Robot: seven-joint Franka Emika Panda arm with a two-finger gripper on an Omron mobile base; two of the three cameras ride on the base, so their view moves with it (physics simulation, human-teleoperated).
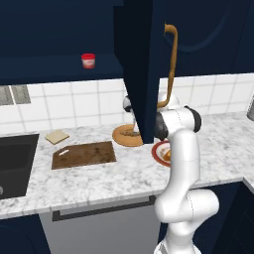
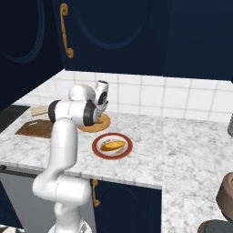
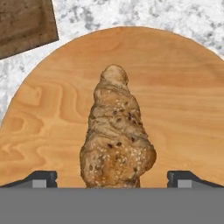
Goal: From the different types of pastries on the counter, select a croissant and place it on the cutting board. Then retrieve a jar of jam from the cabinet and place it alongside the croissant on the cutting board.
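Marbled table [image 1: 99, 181], navy cabinet [image 1: 141, 59] door swung open. Claw [image 3: 112, 179] spread wide, holding nothing, tips flanking croissant [image 3: 116, 135] on round tan plate [image 3: 175, 109]. Cutting board [image 1: 83, 154] bare, well left. Jar of jam [image 1: 88, 60] on cabinet shelf. Step: croissant pickup. Next: lower, pinch, lift.
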